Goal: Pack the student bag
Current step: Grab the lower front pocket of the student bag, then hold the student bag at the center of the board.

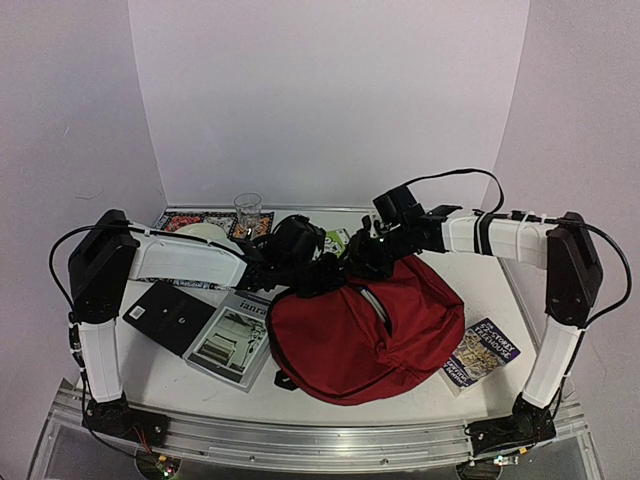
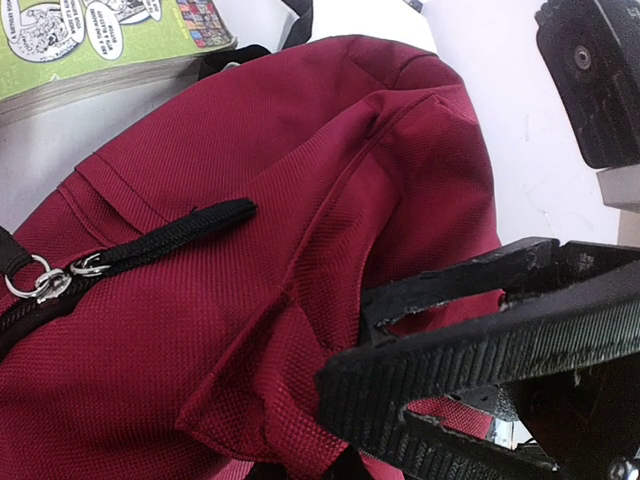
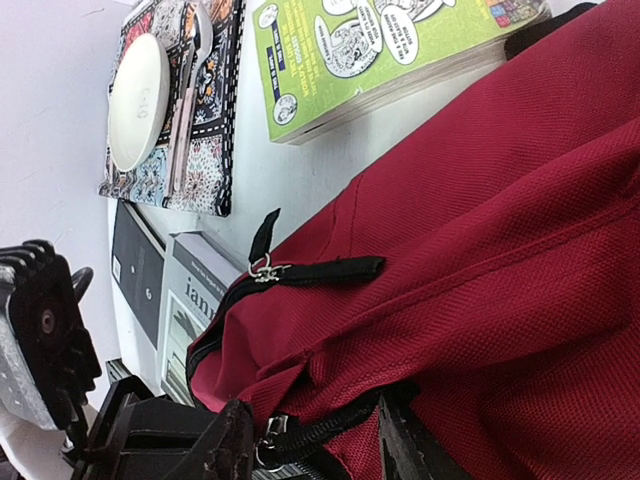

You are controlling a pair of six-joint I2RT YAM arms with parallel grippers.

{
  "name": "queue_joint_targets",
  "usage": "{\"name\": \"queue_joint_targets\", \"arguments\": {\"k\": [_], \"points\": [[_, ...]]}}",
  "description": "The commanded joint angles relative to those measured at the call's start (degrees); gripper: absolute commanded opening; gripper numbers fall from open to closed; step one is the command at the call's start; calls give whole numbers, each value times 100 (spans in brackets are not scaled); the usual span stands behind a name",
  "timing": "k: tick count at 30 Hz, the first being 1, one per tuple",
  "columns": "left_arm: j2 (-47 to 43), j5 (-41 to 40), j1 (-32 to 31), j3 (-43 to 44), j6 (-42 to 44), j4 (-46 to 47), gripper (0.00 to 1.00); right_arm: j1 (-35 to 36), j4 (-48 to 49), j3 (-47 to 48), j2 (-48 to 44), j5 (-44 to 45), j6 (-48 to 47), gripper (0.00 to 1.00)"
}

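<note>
In the left wrist view the bag (image 2: 250,200) runs off the left and bottom edges. The left gripper (image 2: 345,345) covers the spot where the bag's raised fold ends. Beyond the bag, the green book (image 2: 90,40) is cut by the top edge. In the right wrist view the zip pull (image 3: 268,445) on the bag is half hidden beside the right gripper (image 3: 315,430); contact cannot be told. From above, the magazine (image 1: 235,335) has its title partly covered by the bag's left side. The title on the booklet (image 1: 480,352) right of the bag can be read.
</note>
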Motion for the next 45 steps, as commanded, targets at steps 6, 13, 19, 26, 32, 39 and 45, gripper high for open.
{"name": "queue_joint_targets", "arguments": {"k": [6,13,19,26,32,39,45], "points": [[-558,43,7,9,158,670,0,-267,-4,-388,-174,625,269,53],[-571,30,7,32,199,692,0,-276,-4,-482,-189,644,230,55],[-515,84,7,63,198,712,0,-276,286,-153,8,-90,-75,51],[-487,47,7,96,203,727,0,-267,551,-89,35,-781,-72,42],[-433,40,7,140,200,734,0,-267,694,-223,-68,-1046,-94,34],[-388,49,7,161,183,739,0,-267,783,-262,-182,-1274,-120,32],[-397,15,7,167,175,735,0,-267,787,-389,-234,-1488,-390,41]]}}
